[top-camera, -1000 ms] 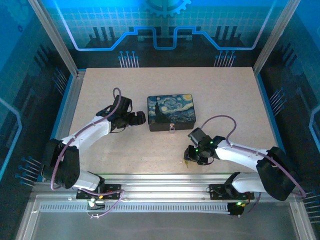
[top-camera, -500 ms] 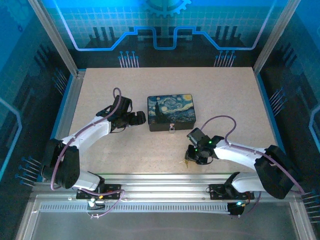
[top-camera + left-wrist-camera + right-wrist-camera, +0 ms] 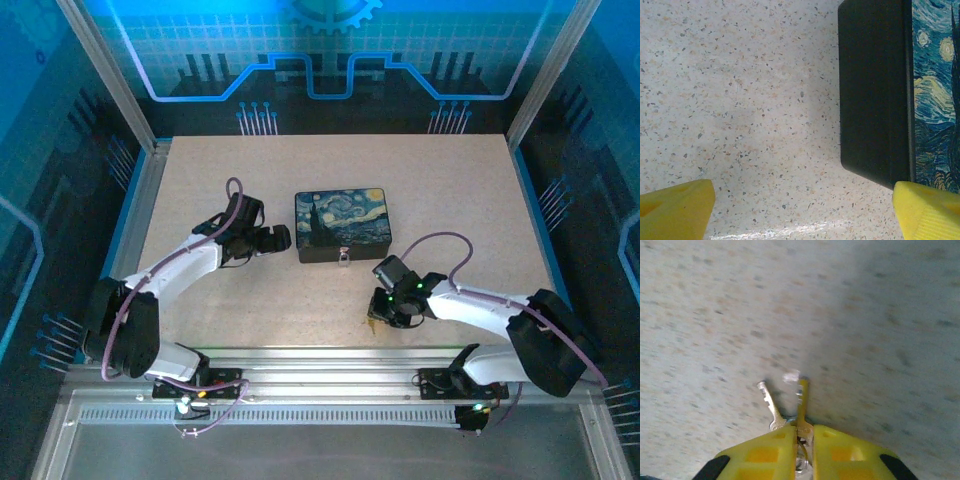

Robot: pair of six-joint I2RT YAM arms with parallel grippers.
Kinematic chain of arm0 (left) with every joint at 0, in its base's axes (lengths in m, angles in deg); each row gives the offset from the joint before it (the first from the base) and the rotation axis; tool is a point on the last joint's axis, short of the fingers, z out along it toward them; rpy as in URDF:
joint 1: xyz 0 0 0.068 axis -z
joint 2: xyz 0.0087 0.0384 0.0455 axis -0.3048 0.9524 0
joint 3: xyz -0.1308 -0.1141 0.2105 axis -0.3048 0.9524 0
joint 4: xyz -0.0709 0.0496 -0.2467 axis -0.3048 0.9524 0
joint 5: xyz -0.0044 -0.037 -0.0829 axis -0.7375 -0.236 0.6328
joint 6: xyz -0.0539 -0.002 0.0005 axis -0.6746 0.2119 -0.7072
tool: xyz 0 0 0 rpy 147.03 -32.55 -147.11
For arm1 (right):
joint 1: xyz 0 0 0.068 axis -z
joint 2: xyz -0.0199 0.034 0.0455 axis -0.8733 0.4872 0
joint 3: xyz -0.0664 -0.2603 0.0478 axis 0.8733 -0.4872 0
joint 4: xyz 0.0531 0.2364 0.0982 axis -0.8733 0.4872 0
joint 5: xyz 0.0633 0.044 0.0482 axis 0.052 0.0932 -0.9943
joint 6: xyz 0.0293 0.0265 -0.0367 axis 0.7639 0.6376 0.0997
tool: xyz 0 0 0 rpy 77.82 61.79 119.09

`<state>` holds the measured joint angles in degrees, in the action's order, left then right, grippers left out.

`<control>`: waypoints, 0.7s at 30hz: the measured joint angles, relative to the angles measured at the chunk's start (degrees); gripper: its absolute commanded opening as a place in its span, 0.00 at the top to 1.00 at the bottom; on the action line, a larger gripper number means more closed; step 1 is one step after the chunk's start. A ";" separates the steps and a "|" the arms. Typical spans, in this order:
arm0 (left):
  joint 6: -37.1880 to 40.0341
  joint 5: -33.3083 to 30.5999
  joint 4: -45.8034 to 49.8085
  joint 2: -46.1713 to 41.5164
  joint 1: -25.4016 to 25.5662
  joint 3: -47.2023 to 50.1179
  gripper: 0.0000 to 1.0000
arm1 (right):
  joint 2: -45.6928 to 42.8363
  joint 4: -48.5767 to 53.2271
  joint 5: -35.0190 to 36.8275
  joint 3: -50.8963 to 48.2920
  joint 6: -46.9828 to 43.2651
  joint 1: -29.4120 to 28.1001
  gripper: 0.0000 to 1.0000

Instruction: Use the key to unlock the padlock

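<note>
The right gripper (image 3: 802,440) is still closing on the key (image 3: 801,395). One blade sticks straight out ahead between its fingers (image 3: 775,450), and a second blade splays off to the left. The blade tips sit very close to the table (image 3: 880,315); I cannot tell whether they are clear of it.

To do this step well, the grip should become firm so the forward blade does not swivel. The key should come up off the table before it travels. The padlock (image 3: 343,258) hangs at the near face of the box (image 3: 342,225), ahead and to the left of this gripper. The loose blade could catch there, so the approach wants to be slow and in line with the keyhole.

The left gripper (image 3: 802,210) is wide open and holds nothing. The dark side wall of the box lies just ahead of it, towards its right fingertip. It looks well placed to steady the box.

Against a second ago little differs. The right gripper has shifted only slightly and closed further on the key. The left gripper, box and padlock lie as they did.
</note>
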<state>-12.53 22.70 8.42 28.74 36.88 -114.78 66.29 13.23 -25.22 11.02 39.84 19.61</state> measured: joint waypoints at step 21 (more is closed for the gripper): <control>-0.61 2.16 0.94 -1.46 2.69 0.22 0.08 | -9.42 -10.78 1.73 -2.03 -15.58 -0.70 0.96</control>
<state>-13.14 24.86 9.36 27.27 39.57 -114.56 56.87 2.45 -23.49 8.99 24.26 18.91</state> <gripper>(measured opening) 0.926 0.051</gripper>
